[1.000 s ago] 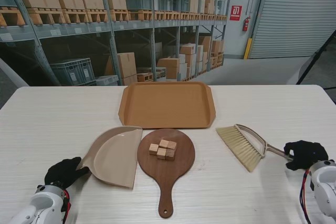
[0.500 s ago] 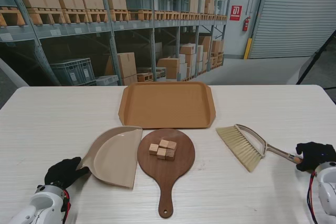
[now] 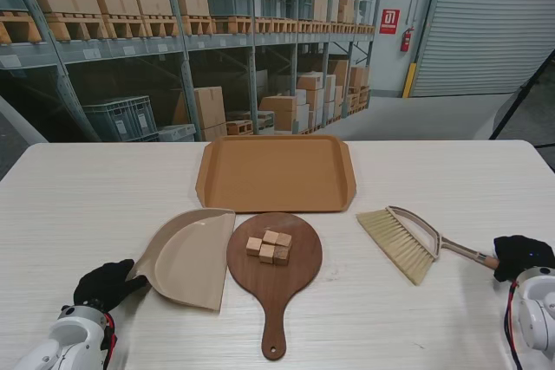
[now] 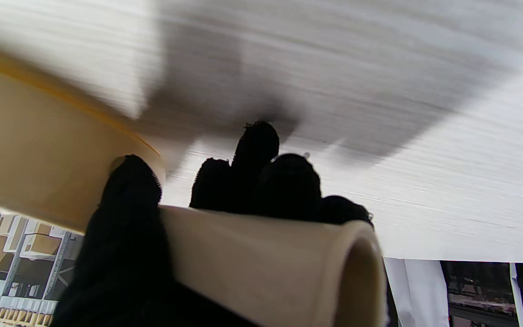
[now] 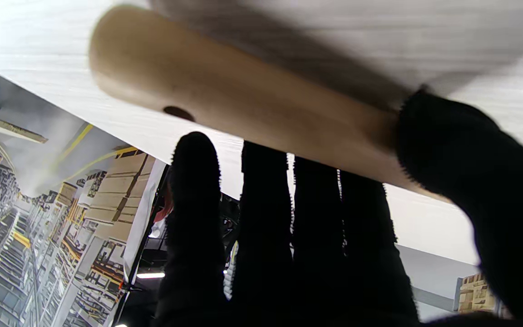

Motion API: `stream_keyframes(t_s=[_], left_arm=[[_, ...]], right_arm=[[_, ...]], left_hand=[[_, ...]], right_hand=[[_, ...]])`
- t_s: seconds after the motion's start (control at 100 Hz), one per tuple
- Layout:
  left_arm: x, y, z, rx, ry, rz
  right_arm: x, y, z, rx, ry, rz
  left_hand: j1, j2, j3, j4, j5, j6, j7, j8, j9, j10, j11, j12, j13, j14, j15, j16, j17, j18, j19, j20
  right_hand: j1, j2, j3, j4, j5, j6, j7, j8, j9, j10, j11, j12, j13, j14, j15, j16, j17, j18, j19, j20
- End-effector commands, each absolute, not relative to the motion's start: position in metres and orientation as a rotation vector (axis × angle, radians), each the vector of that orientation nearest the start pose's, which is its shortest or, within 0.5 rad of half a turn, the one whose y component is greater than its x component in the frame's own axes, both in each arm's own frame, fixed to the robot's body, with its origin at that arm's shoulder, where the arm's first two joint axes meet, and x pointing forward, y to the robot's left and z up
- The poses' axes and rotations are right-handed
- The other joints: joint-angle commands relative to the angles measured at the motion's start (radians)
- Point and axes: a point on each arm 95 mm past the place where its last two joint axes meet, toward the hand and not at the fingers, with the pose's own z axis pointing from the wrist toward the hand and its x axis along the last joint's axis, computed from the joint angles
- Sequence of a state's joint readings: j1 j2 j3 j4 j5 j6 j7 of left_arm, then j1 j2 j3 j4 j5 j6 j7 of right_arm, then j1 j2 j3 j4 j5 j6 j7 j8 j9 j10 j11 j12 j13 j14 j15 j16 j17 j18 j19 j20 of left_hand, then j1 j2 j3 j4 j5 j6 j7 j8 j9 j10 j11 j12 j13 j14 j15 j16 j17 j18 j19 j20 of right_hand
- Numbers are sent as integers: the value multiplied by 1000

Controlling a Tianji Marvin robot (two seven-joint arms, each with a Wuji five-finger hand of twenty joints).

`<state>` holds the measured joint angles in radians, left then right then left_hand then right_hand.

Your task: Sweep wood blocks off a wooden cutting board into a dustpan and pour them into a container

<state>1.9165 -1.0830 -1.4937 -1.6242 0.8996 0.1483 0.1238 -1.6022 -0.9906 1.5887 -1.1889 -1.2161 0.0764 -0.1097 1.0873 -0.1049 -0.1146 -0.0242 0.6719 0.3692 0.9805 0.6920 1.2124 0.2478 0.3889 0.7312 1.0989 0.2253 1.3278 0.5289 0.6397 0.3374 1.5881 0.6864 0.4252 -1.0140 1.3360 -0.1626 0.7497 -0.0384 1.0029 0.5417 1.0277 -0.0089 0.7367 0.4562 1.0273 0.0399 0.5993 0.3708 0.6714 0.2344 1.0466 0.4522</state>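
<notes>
Several small wood blocks (image 3: 269, 247) sit in a cluster on the round dark wooden cutting board (image 3: 286, 279) at the table's middle. The beige dustpan (image 3: 192, 256) lies just left of the board. My left hand (image 3: 106, 285) is shut on its tubular handle (image 4: 266, 254), fingers wrapped round it. The brush (image 3: 401, 240) lies right of the board, bristles toward the board. My right hand (image 3: 523, 256) is at the end of the brush's wooden handle (image 5: 243, 100), fingers (image 5: 266, 227) straight and apart over it, thumb beside it.
A large orange-brown tray (image 3: 276, 172) lies beyond the board, farther from me. The white table (image 3: 87, 205) stretches wide on both sides. Warehouse shelving stands behind the table's far edge.
My right hand has slid right along the brush handle to its end, uncovering most of the handle. Brush, dustpan, blocks and left hand stay where they were.
</notes>
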Motion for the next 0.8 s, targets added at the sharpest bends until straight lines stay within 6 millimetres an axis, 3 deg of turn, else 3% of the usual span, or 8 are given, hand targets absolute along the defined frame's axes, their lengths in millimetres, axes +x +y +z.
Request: stream_keyframes(t_s=[0.0, 0.24, 0.31, 0.5, 0.53, 0.55, 0.6, 0.79], left_arm=[[301, 119, -405, -1615, 1268, -1093], [301, 119, -405, -1615, 1268, -1092], [301, 119, -405, -1616, 1269, -1091], [301, 119, -405, -1616, 1269, -1091], [301, 119, -405, -1616, 1268, -1091], [301, 119, -405, -1616, 1268, -1091], [301, 119, -406, -1616, 1268, -1092], [301, 119, -405, -1616, 1269, -1092]], right_arm=[[368, -261, -404, 1367, 1348, 673], [370, -258, -415, 1410, 1355, 710], [371, -257, -417, 1430, 1360, 715], [371, -254, -419, 1494, 1349, 732], [371, -253, -419, 1504, 1345, 736], [371, -253, -419, 1510, 1342, 737], [371, -252, -419, 1520, 1338, 740], [373, -249, -418, 1553, 1316, 751]], left_hand=[[129, 157, 97, 6, 85, 27, 38, -13, 82, -316, 990, -39, 120, -202, 41, -4, -4, -60, 33, -12], [129, 157, 97, 6, 85, 27, 38, -13, 83, -315, 989, -39, 120, -202, 40, -4, -4, -60, 33, -12], [129, 157, 97, 6, 85, 27, 38, -13, 83, -315, 989, -39, 120, -202, 40, -4, -4, -60, 33, -12], [129, 157, 97, 6, 85, 27, 38, -13, 83, -315, 989, -39, 120, -202, 40, -4, -4, -60, 33, -12], [128, 157, 97, 6, 85, 27, 38, -13, 83, -315, 989, -39, 120, -202, 40, -4, -4, -60, 33, -12], [128, 157, 97, 6, 85, 27, 38, -13, 83, -315, 989, -39, 120, -202, 40, -4, -4, -60, 33, -12], [129, 157, 97, 6, 85, 27, 38, -13, 83, -315, 989, -39, 120, -202, 40, -4, -4, -60, 33, -12], [128, 157, 97, 6, 85, 27, 39, -13, 83, -315, 989, -39, 120, -202, 40, -4, -4, -60, 33, -12]], right_hand=[[70, -102, 77, -81, 82, -130, 21, -110, 82, -14, -4, 10, 69, 3, 13, 23, 44, 8, 54, -20], [192, -140, 232, -55, 264, -203, 109, -174, 306, -44, -25, 10, 246, 20, 65, 29, 188, -5, 145, 1], [218, -143, 234, -9, 294, -228, 124, -146, 330, -56, -8, 34, 269, 20, 94, 27, 213, -12, 168, 9], [299, -151, 234, 172, 357, -264, 159, 99, 344, -98, 130, 165, 280, 8, 242, 64, 248, -23, 217, 35], [313, -149, 233, 210, 368, -263, 158, 153, 348, -102, 157, 181, 280, 4, 275, 62, 248, -15, 222, 17], [321, -144, 234, 233, 383, -262, 142, 215, 349, -105, 178, 187, 279, 3, 307, 49, 243, -6, 265, -66], [336, -123, 234, 308, 398, -263, 168, 284, 355, -112, 217, 214, 277, -2, 356, 61, 241, 14, 305, -123], [407, 10, 234, 416, 461, -285, 238, 433, 382, -126, 313, 282, 282, -16, 486, 84, 242, 66, 398, -174]])
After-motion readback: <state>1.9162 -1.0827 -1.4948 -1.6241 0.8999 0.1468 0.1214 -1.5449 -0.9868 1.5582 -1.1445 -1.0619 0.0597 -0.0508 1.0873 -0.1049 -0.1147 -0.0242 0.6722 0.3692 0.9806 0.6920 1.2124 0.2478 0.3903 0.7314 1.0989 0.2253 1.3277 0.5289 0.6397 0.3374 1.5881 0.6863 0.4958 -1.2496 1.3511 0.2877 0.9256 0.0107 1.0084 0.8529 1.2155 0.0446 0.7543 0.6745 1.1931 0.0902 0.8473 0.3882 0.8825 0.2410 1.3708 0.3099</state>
